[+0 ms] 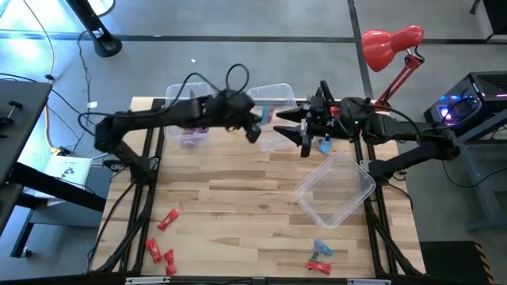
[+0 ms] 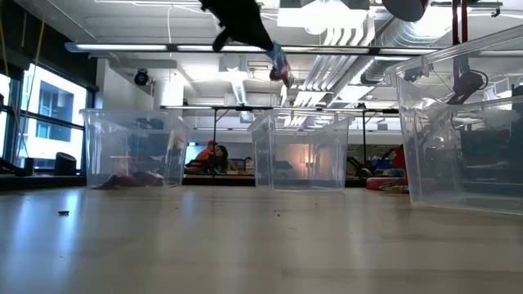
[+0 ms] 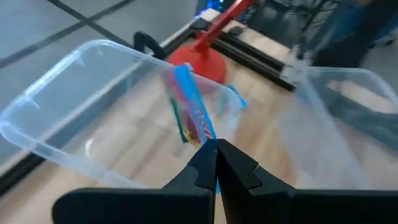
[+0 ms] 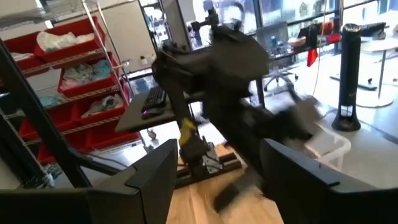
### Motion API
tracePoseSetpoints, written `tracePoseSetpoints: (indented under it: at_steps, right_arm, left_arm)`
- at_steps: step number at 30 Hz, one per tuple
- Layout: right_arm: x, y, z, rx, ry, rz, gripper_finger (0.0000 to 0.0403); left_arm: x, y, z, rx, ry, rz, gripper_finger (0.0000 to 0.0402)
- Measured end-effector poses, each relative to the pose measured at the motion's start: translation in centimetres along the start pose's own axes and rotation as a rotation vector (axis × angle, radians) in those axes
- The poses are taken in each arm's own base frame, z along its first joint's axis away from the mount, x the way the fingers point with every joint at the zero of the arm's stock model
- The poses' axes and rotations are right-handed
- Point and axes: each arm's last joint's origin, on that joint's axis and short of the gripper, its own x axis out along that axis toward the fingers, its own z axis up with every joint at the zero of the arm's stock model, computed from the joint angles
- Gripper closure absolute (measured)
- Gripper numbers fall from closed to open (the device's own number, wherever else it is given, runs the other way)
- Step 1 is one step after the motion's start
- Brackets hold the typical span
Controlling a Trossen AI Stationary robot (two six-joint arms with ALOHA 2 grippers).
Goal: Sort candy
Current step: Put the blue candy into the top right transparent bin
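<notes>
My left gripper point(image 1: 255, 131) hangs over the middle clear bin point(image 1: 279, 95) at the table's far edge and is shut on a blue candy packet point(image 3: 189, 112). In the low view the left gripper point(image 2: 260, 42) is high above that bin point(image 2: 298, 151), with the packet point(image 2: 279, 65) below it. My right gripper point(image 1: 288, 125) is open beside it, on its right, and empty; the right wrist view looks between its fingers point(image 4: 217, 186) at the left arm. Loose red candies point(image 1: 166, 220) lie near the table's near left corner; blue and red ones point(image 1: 320, 257) lie near the near edge. My left gripper pinches the blue packet by one end point(image 3: 208, 138) between its two fingertips point(image 3: 231, 163). The packet sticks out beyond the fingertips and is lifted clear, above the middle bin. In the low view it hangs slanting below the fingers.
The left bin point(image 1: 186, 119) holds purple candy. A third clear bin point(image 1: 337, 188) sits askew right of the table's middle. One blue candy point(image 1: 323, 146) lies near the right gripper. A red desk lamp point(image 1: 392, 39) stands at the far right corner. Bare wood point(image 1: 238, 198) spans the middle.
</notes>
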Motion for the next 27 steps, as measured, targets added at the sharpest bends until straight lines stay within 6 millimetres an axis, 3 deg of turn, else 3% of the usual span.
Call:
tracePoseSetpoints:
  at_steps: [4, 7, 14, 17, 21, 27]
  right_arm:
    - [0.0, 0.0, 0.1, -0.008, -0.012, 0.003, 0.0178]
    - [-0.2, 0.1, 0.2, -0.012, -0.015, 0.005, 0.0178]
    - [-1.9, 0.2, 1.3, -0.035, -0.060, 0.038, 0.0178]
    - [-3.3, 0.2, 2.1, -0.020, -0.095, 0.049, 0.0178]
    - [-4.8, 0.9, 2.2, 0.067, -0.063, 0.096, 0.0178]
    - [-4.9, 3.6, -1.7, 0.252, 0.297, 0.168, 0.0178]
  left_arm:
    - [2.6, 0.9, 0.1, 0.016, 0.042, 0.029, 0.0398]
    - [3.5, 0.9, 0.1, 0.088, 0.054, 0.024, 0.0380]
    - [3.9, 0.7, 0.8, 0.121, -0.018, 0.002, 0.0281]
    - [2.9, 0.5, 1.1, 0.084, -0.016, -0.072, 0.0231]
    - [0.3, 0.1, 0.9, 0.039, 0.069, -0.221, 0.0185]
    - [-3.1, -1.4, -1.3, 0.027, 0.141, -0.317, 0.0157]
